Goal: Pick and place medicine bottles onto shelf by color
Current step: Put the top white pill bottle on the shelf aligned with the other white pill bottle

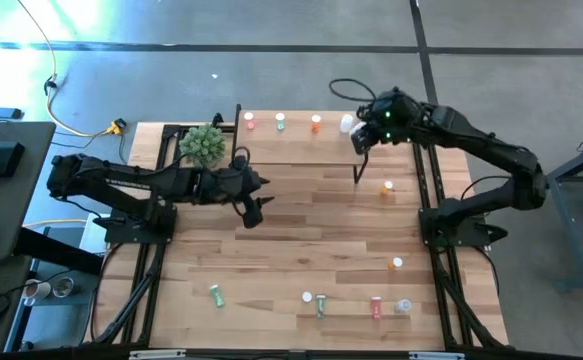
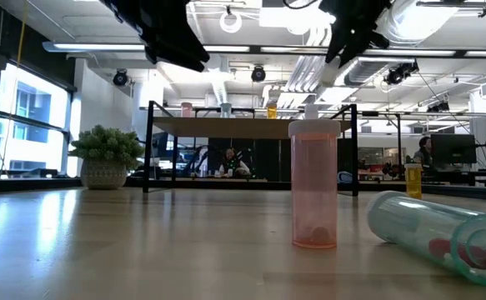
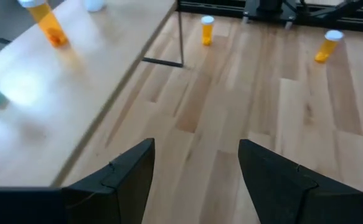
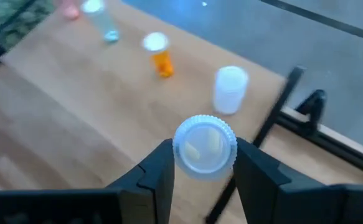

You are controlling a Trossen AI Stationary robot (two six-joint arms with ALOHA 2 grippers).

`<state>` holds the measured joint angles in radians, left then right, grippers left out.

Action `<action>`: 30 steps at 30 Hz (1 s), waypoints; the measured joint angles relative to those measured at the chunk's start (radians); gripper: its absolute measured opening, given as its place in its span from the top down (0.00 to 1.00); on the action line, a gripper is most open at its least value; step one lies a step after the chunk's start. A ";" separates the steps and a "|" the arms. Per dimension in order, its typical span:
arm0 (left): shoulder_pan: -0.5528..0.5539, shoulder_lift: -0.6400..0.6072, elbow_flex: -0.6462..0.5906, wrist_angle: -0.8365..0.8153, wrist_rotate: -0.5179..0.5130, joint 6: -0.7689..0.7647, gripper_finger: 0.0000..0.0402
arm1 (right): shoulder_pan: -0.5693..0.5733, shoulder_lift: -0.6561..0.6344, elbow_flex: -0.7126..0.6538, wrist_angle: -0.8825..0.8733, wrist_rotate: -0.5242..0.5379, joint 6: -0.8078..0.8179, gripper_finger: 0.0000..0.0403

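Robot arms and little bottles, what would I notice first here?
The right tool grips a clear bottle by its white cap, above the shelf where pink, green, orange and clear bottles stand in a row. The left tool hangs open over mid-table. More bottles wait near the table's front edge, some tipped over.

White-capped clear bottle (image 4: 205, 145) above shelf (image 4: 75, 93).
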<state>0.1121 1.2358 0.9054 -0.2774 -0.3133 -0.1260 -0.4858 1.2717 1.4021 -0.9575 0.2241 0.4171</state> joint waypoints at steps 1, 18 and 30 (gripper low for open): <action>0.016 0.000 0.000 0.000 0.009 0.008 0.45 | -0.015 0.005 0.001 -0.001 -0.012 -0.007 0.69; 0.197 0.000 0.000 -0.003 0.078 0.061 0.45 | -0.032 0.200 0.000 0.030 -0.113 -0.148 0.69; 0.242 0.000 0.000 -0.003 0.130 0.059 0.45 | -0.060 0.210 0.000 0.013 -0.122 -0.254 0.69</action>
<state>0.3542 1.2358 0.9051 -0.2802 -0.1829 -0.0669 -0.5457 1.4815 1.4018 -0.9449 0.1024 0.1627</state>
